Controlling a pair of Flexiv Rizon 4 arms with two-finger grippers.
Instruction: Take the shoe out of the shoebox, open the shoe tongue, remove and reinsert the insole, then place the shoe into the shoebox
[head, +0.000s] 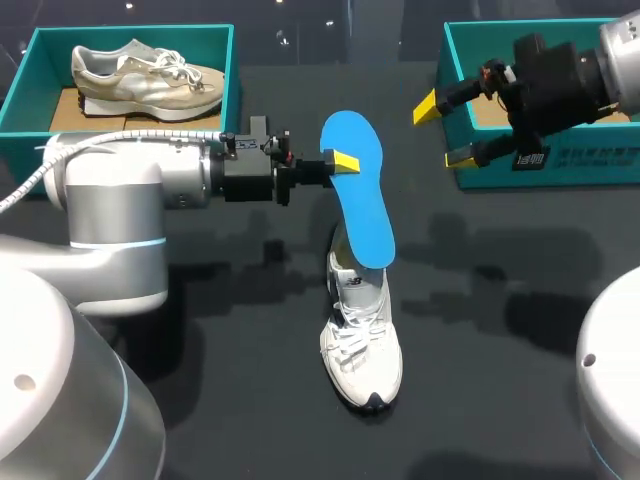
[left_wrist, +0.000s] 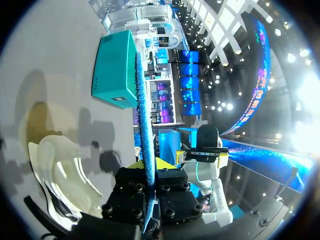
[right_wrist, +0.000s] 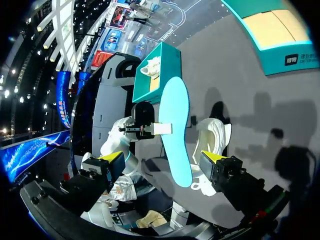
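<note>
A blue insole hangs lengthwise in the air, and my left gripper is shut on its upper part. In the left wrist view the insole shows edge-on between the yellow tips. Its lower end hangs at the heel opening of a white shoe, which lies on the dark table with its toe toward the front. Whether they touch I cannot tell. My right gripper stands open and empty above the left wall of the teal shoebox at the back right. From the right wrist view, the insole and shoe lie well ahead of it.
A second teal shoebox at the back left holds a beige shoe. The right box shows a bare cardboard floor. Dark tabletop lies bare on both sides of the white shoe.
</note>
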